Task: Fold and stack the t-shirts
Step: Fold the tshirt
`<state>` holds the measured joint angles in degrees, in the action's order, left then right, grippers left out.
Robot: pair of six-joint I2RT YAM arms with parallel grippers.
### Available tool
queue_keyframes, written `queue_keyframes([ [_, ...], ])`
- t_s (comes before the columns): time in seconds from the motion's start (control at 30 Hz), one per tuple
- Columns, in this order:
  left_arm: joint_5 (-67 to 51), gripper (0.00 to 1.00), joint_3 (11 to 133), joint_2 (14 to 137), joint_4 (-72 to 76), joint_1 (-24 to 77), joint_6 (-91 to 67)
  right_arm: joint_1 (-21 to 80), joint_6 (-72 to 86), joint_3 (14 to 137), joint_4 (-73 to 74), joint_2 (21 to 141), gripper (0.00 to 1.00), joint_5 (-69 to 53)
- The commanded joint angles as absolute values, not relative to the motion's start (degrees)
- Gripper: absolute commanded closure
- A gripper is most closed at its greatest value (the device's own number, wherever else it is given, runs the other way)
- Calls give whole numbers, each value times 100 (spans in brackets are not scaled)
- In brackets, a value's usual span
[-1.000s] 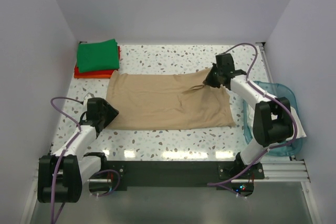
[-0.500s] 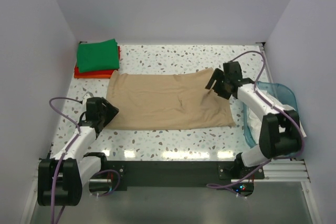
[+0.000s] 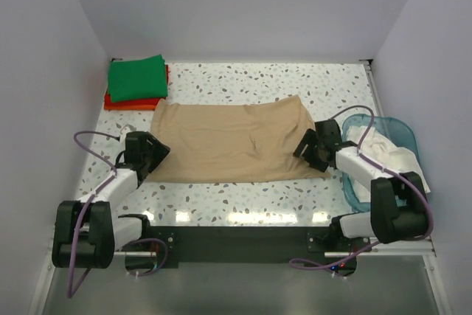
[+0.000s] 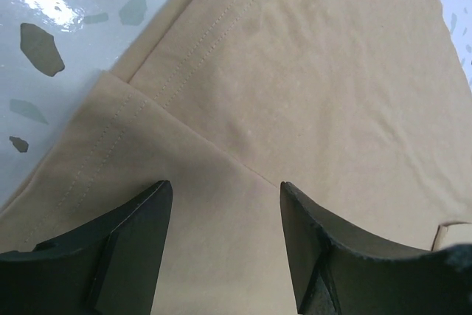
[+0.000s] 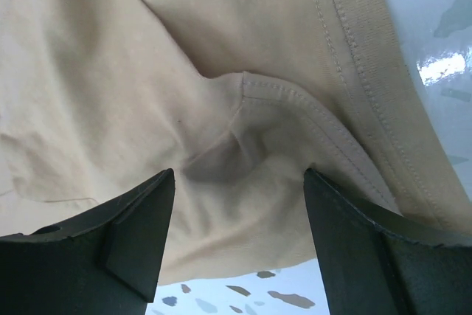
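A tan-beige t-shirt [image 3: 232,142] lies spread flat across the middle of the speckled table. My left gripper [image 3: 153,154] hovers open over its near left corner. In the left wrist view the gripper [image 4: 225,189] has nothing between its fingers, only a folded layer of tan cloth [image 4: 295,71] below. My right gripper [image 3: 308,147] stands open over the shirt's near right corner. In the right wrist view the gripper [image 5: 239,176] is open above a wrinkled hem [image 5: 147,71]. A folded bright green t-shirt [image 3: 137,77] rests on a folded red-orange one [image 3: 118,101] at the back left.
A translucent blue tub [image 3: 402,132] stands at the right edge beside the right arm, with a crumpled whitish t-shirt [image 3: 383,151] in it. White walls close in on the left, back and right. Bare table [image 3: 243,79] shows behind the tan shirt.
My right gripper let go of the shirt's lifted far right corner, opened and drew back to the near right corner. That corner now lies flat. The left gripper barely shifted.
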<state>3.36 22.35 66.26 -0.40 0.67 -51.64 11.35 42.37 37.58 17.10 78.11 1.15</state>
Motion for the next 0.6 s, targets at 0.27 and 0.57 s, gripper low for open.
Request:
queue_keyframes([
  [0.27,1423,36,1680,6417,-351,97,-5826,1160,4922,2901,1977,6926,24,677],
  [0.57,1810,34,1284,5257,-1256,97,-6082,1151,5063,2453,2557,6128,23,361],
])
